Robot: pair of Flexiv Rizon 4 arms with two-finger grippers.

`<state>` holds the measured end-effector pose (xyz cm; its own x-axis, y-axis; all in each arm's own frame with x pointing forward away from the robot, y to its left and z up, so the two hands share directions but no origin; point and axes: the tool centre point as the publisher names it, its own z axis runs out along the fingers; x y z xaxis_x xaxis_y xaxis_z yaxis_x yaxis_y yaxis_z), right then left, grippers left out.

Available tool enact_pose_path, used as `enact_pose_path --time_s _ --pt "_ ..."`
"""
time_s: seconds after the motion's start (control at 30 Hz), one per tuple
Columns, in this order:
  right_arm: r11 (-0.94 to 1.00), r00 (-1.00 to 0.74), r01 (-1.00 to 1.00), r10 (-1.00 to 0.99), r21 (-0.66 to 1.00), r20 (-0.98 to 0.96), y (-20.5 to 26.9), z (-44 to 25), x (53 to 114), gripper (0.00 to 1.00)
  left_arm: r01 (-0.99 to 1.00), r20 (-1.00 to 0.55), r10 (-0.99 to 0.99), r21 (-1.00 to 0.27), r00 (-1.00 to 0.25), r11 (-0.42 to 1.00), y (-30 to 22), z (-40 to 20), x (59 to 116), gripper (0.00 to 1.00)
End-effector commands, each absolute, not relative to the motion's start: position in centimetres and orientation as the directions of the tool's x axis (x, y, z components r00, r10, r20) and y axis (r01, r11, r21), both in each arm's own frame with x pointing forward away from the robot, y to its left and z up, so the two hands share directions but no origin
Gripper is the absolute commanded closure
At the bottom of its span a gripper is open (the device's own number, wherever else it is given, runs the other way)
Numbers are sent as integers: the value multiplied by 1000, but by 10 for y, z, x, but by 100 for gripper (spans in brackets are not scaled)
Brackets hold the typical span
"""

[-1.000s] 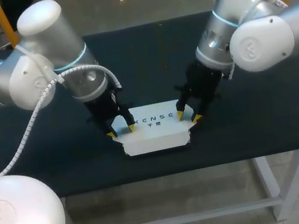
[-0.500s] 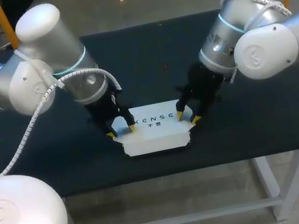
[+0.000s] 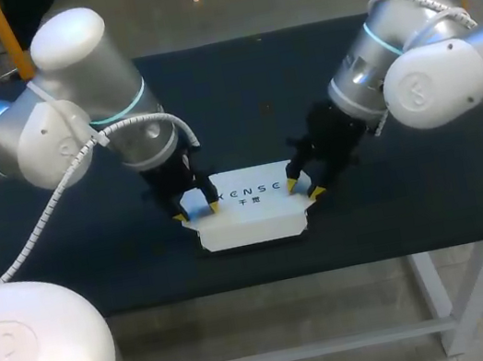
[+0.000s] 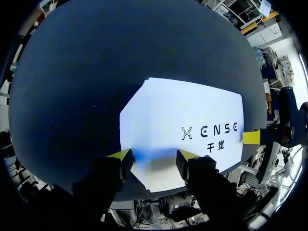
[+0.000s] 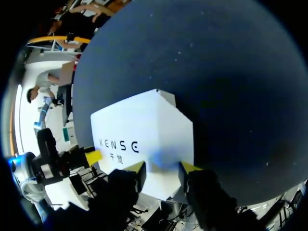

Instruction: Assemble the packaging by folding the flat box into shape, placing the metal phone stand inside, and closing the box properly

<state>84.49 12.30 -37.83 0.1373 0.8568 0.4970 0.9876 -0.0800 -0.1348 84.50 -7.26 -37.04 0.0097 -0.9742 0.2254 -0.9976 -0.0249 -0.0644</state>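
Low on the dark tabletop (image 3: pixel 413 197), close to its front edge: the white box (image 3: pixel 250 218), how far folded hard to tell. Left jaws spread, tips down on its left end. Right jaws spread likewise on its right end (pressing rather than pinching, by the look of it). No phone stand in sight.

Risk from here: uneven pressure, skidding the light card sideways or creasing a panel off its fold line.

From above, both ends at once. From the left wrist, one near corner between the tips, plus a yellow fingertip (image 4: pixel 251 137) of the other arm at the far end.
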Motion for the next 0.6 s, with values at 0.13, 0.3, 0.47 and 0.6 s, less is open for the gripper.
enact_pose_path --time_s 0.13,0.3,0.47,0.6 --pt "-73 146 984 852 -161 503 123 -381 848 52 -997 216 -976 -70 18 -34 -73 -372 845 38" --pt "-86 165 981 845 -177 508 122 -383 849 52 -996 211 -977 -72 29 -45 -73 -373 845 38" --pt "-92 175 979 842 -184 510 122 -386 849 52 -996 208 -978 -75 33 -49 -73 -373 846 36" --pt "-92 178 978 841 -188 512 122 -387 849 51 -996 203 -979 -76 33 -49 -74 -373 846 36"
